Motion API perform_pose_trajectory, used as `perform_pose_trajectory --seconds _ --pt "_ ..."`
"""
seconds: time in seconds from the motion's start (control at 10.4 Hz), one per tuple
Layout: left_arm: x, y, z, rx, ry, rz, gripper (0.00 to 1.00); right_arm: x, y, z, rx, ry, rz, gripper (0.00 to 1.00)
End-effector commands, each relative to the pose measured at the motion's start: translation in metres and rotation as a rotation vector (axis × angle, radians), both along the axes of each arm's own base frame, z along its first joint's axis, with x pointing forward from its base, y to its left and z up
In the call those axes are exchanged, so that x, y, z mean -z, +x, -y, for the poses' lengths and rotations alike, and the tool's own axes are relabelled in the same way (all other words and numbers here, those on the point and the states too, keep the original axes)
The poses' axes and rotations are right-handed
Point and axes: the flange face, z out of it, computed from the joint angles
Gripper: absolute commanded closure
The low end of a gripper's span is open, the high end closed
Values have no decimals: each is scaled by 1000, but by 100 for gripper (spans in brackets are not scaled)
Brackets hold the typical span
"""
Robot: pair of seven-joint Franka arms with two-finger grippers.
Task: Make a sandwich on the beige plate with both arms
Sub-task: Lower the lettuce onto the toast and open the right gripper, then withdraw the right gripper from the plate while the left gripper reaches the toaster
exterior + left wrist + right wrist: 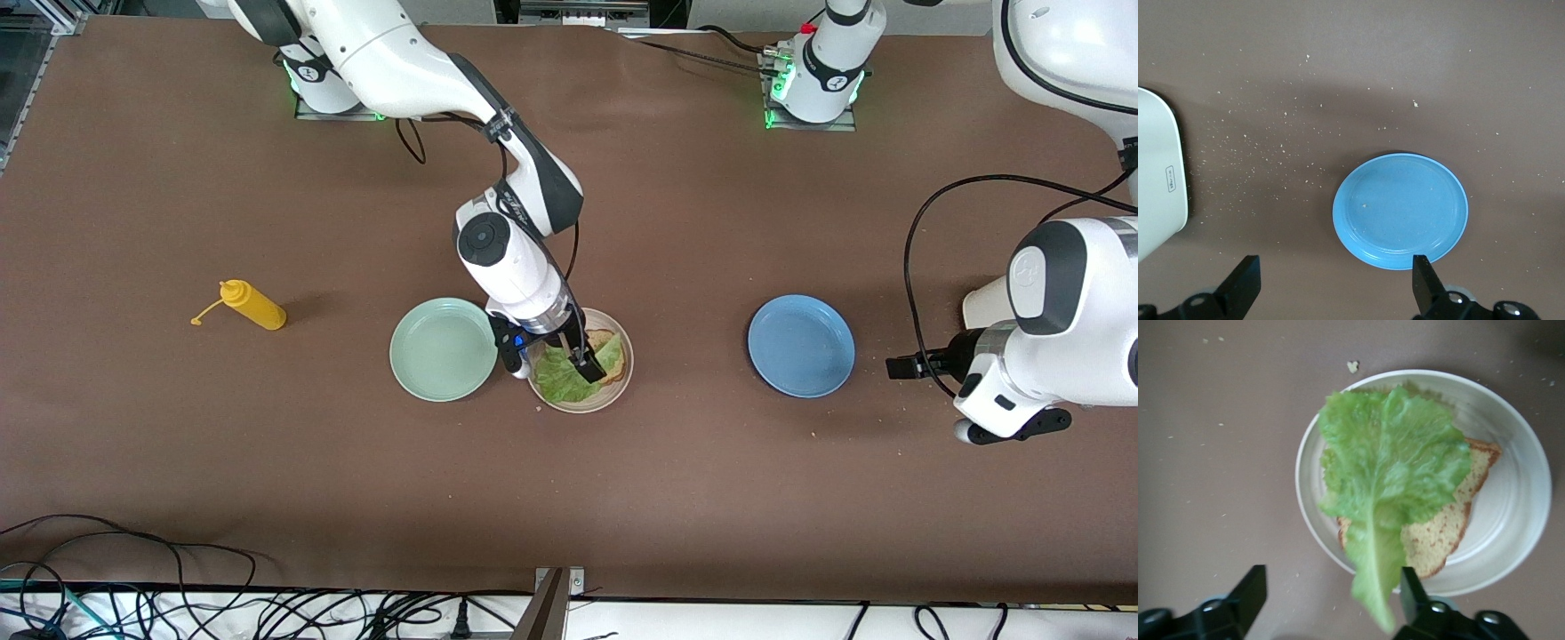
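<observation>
From the front view, you see a brown table (178, 462) with three plates in a row. The beige plate (622, 384) sits in the middle, just beside a mint plate (443, 348), with a blue plate (801, 346) toward the left arm's end and well apart. A yellow bottle (255, 306) lies toward the right arm's end. The right gripper (549, 359) hangs just over the beige plate, above the lettuce (560, 373) on a bread slice (613, 356). The left gripper (898, 367) waits beside the blue plate.

From the left wrist view, you see the left gripper (1335, 287) with fingers spread wide and nothing between them, and the bare blue plate (1400, 211) below.

From the right wrist view, you see the right gripper (1331, 600) with fingers parted. The lettuce (1391, 473) drapes across the bread (1438, 533) on the beige plate (1511, 520), its stem (1375, 593) trailing over the rim between the fingers. It looks just let go, so sauce from the yellow bottle and a top slice still seem missing, and no such slice is in view.
</observation>
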Motion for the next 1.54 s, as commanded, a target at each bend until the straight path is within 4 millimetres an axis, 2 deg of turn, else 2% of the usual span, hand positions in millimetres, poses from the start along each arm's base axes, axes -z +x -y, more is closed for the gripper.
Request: perform_pose_trajectory --seconds 0.0,0.19,0.29,0.39,0.48,0.58,0.67,0.77,0.87,1.06,1.16,1.25,1.44 --pt "-14 -5 -10 -1 29 -3 0 -59 9 28 -29 -47 -35 0" --pt "-20 -9 -27 -5 78 -14 0 -115 12 65 -184 -125 -52 0" --pt "-22 -10 -32 12 109 -19 0 -137 15 90 -255 -165 -66 0" --pt "-25 -13 -45 54 124 -34 0 -158 18 117 -336 -197 -74 0" --pt "-28 -16 -70 86 126 -45 0 -179 22 151 -422 -232 -78 0" --pt "-27 -23 -105 124 103 -66 0 -196 26 189 -520 -264 -91 0" --pt "-26 -34 -137 184 72 -115 0 -210 29 232 -622 -289 -113 0" --pt "-32 -41 -161 242 82 -131 0 -221 32 274 -713 -303 -125 0" --pt "-40 -46 -179 288 89 -138 0 -229 33 315 -796 -311 -140 0" --pt "-46 -66 -226 318 48 -150 0 -233 34 402 -952 -316 -158 0" --pt "-45 -72 -243 317 38 -151 0 -229 31 451 -1030 -306 -151 0" --pt "-38 -80 -261 288 28 -156 0 -228 26 490 -1099 -298 -133 0" --pt "-30 -87 -275 268 18 -152 0 -223 12 557 -1231 -279 -90 0"
